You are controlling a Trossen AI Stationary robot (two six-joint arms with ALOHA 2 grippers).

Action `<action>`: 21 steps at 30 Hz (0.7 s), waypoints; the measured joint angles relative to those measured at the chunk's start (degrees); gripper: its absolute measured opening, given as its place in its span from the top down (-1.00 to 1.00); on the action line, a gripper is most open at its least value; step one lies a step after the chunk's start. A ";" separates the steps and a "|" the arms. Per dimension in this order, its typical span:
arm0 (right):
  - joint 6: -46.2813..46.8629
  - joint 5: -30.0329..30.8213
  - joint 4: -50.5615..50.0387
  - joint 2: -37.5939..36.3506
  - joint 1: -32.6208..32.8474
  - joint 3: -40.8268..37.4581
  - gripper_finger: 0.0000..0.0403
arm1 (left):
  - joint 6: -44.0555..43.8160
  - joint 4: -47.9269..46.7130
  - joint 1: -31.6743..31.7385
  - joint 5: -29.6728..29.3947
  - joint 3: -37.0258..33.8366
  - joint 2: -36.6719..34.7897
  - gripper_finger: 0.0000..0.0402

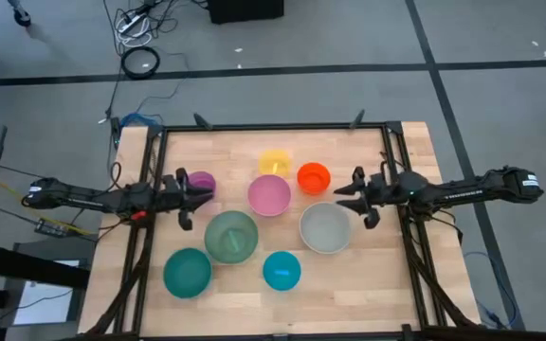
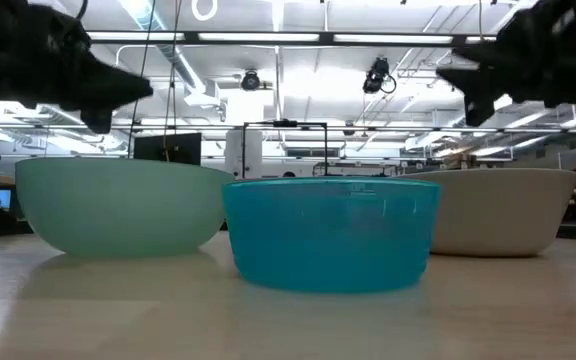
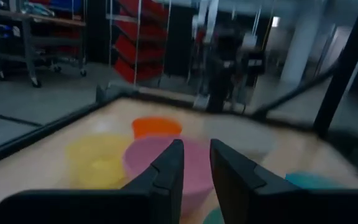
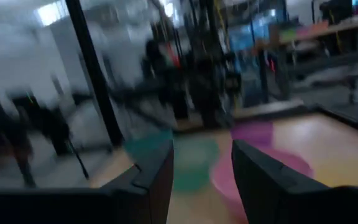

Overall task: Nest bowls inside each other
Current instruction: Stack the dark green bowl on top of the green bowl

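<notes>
1. Leftmost, the left end effector (image 1: 200, 192) hovers by the purple bowl (image 1: 203, 182), fingers slightly apart, holding nothing.
2. Midway, seven more bowls (image 1: 231, 236) sit separately on the desk (image 1: 368, 284), none nested.
3. Rightward, the right end effector (image 1: 341, 194) hangs open and empty between the orange bowl (image 1: 314, 177) and the grey-white bowl (image 1: 326, 228).

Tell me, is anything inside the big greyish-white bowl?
Nothing: from above, the greyish-white bowl looks empty, with the right pincer beside its rim. Whatever lies beneath the bowl is covered.
</notes>
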 joint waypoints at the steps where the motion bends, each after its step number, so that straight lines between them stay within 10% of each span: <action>1: 2.44 0.02 2.12 0.00 0.02 0.06 0.24 | -1.86 2.11 0.01 0.01 0.00 0.00 0.57; 11: 3.78 0.04 14.96 0.00 -0.15 0.21 0.24 | -1.29 23.76 0.02 -0.02 0.00 -0.04 0.57; 21: 5.07 -2.32 15.40 0.02 -0.07 0.27 0.24 | -0.84 26.08 0.04 -5.20 0.20 0.00 0.57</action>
